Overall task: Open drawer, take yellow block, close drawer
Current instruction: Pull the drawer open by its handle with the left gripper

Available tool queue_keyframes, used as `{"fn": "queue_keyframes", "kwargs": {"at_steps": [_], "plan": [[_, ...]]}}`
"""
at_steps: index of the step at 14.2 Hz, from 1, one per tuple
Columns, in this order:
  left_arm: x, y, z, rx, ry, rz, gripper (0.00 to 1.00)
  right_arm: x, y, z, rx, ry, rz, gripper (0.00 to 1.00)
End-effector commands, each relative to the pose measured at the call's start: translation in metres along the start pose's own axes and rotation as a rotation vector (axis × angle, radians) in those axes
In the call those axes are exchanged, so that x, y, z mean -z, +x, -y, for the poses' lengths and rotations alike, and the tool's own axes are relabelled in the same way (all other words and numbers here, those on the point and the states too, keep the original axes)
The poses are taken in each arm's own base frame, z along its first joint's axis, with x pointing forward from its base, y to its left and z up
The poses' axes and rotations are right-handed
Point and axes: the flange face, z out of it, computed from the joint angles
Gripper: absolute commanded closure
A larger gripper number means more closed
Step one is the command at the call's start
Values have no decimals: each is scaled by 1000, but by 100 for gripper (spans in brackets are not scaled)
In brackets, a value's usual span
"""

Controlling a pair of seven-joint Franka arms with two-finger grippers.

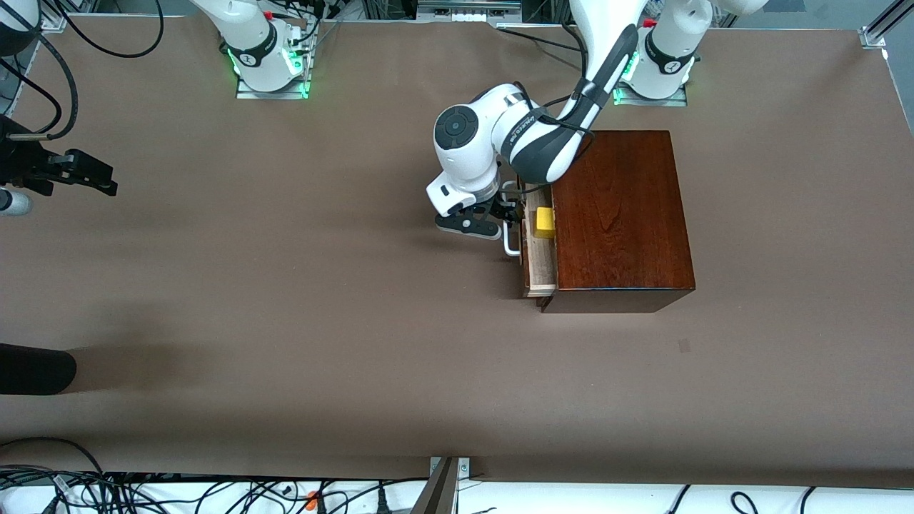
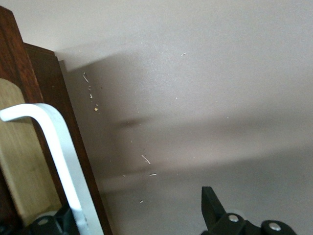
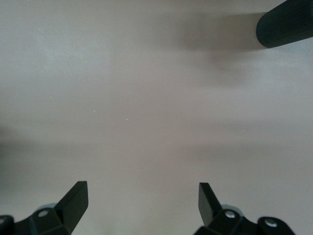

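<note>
Front view, with both wrist views. Nearest the front camera on the brown bench (image 1: 300, 300) lies a dark rounded object (image 1: 36, 369) at the right arm's end; the same ribbed black tip (image 3: 286, 24) shows in the right wrist view. Farther from the camera, about mid-bench toward the left arm's end, stands the wooden box (image 1: 621, 214), glossy reddish-brown. Its drawer (image 1: 540, 268) is pulled partly out on the side facing the right arm's end, exposing a narrow strip of pale bare wood. The yellow block (image 1: 545, 222) rests inside this open strip, close to the box's edge. The white handle (image 1: 510, 239) projects from the drawer front; in the left wrist view the handle (image 2: 54, 147) runs as a white bar across the dark front (image 2: 58, 122).

The left gripper (image 1: 480, 223) is at the handle, its arm reaching in from the base at the top of the front view. In the left wrist view the fingers (image 2: 211, 201) stand on either side of the bar, with a gap between the visible finger and the bar: jaws spread, gripping nothing.

The right gripper (image 1: 86, 173) waits over the bench at the right arm's end, well apart from the box. Its fingers (image 3: 76, 196) are spread wide with bare bench between them.
</note>
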Motion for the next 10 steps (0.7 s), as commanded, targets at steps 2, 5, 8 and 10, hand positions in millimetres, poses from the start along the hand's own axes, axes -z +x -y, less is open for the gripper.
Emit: {"fn": "queue_keyframes", "kwargs": {"at_steps": [2,5,8,10], "plan": [[25,20,-32,-43,-78,-76,0,7,-2,-1,-3,17,-11,0],[32,21,-44,-41,-114,-112,0,7,-2,-1,-3,19,-11,0],[30,26,-49,-30,-152,-156,0,7,-2,-1,-3,19,-11,0],[24,27,-57,7,-178,-177,0,7,-2,0,-2,19,-11,0]]}}
